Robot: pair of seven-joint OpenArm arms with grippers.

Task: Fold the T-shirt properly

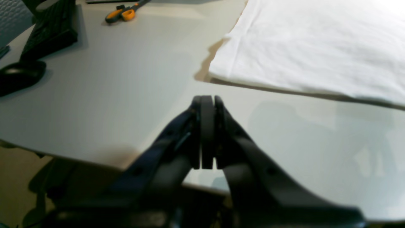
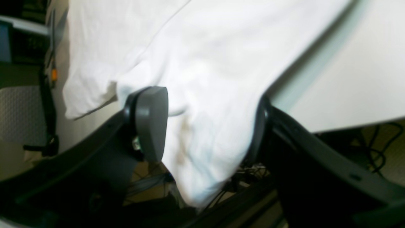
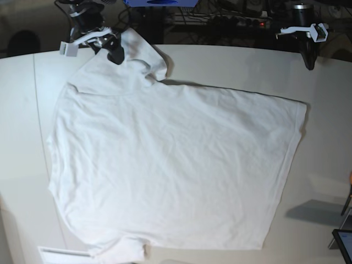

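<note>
Working the right gripper (image 2: 208, 126) at the far-left corner of the base view, I have its jaws spread wide around the sleeve end of the T-shirt (image 3: 170, 170), with cloth hanging between the two pads. The right wrist view is soft, so I cannot say for certain whether either pad presses the fabric or merely flanks it; I read it as straddling, not pinching.

The T-shirt lies flat on the white table (image 3: 231, 63), spread over most of it, body wrinkled but unfolded, one sleeve bunched up under my right arm and the other at the near edge. Its hem runs down the right side of the base view, near the left gripper (image 1: 207, 131). That gripper is pressed together, empty, parked over bare tabletop just off the hem corner.

To do this grasp well, I judge I should close the right jaws only once a single hemmed edge of the sleeve sits deep between the pads, not a loose fold that would slip out. I'd want the cloth taut toward the shoulder before lifting, and then carry the sleeve low across the body so the fold line lands straight. The left arm needs to open and take the hem corner so both ends travel together. The orange-handled scissors (image 1: 124, 12) lie well clear.
</note>
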